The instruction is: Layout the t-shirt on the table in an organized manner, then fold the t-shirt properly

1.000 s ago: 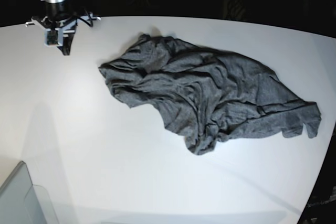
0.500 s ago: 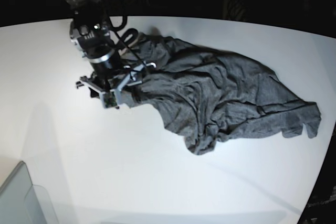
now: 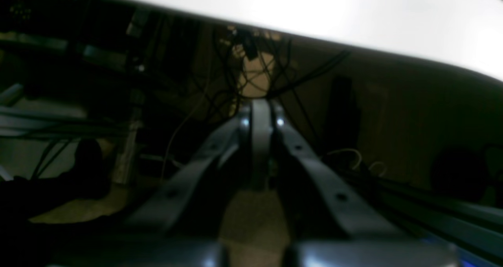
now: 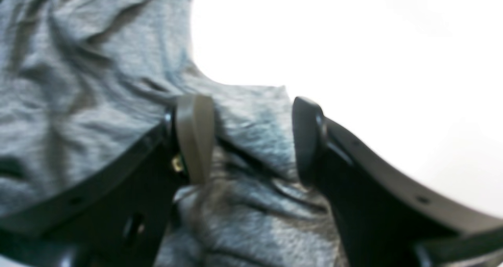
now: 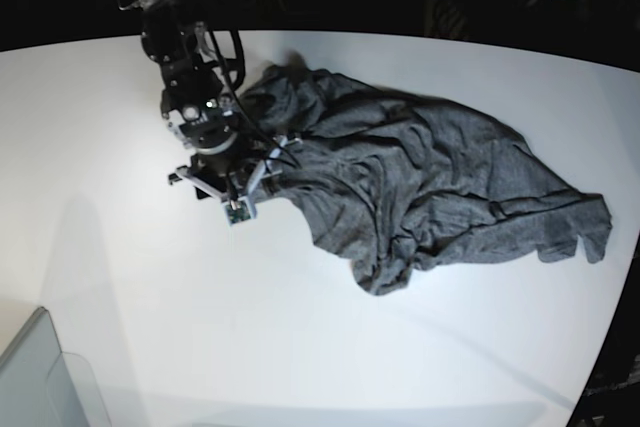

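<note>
Between the spread fingers of the right gripper [image 4: 251, 137], a rumpled edge of the dark heather-grey knit t-shirt [image 5: 420, 187] is sitting: one fingertip [image 4: 194, 133] is over cloth, the other is at the hem where cloth meets bare tabletop. Jaws are standing apart, not pinching anything yet.

Shirt is lying in a crumpled heap on the glossy white curved-edge table [image 5: 200, 327], bunched beside the right gripper [image 5: 240, 197] and trailing away from it toward the far side of the table. No sleeve or collar clearly readable from this heap.

Judging handling: light, soft, limp knit. It's going to drape and drag rather than hold shape, and folds are likely stacking several layers, so a deep bite risks grabbing more than one. Smooth tabletop probably lets it slide easily when pulled. Best hold looks like the hem edge sitting right in the jaw gap, taken shallow, then pulled outward to spread.

Left gripper [image 3: 259, 141] is parked off the table, well away from the shirt, fingers pressed together and empty, pointing at dark cabling under the table edge.

Translucent grey bin corner [image 5: 40, 377] is sitting near the table's front corner, well apart from the gripper.
</note>
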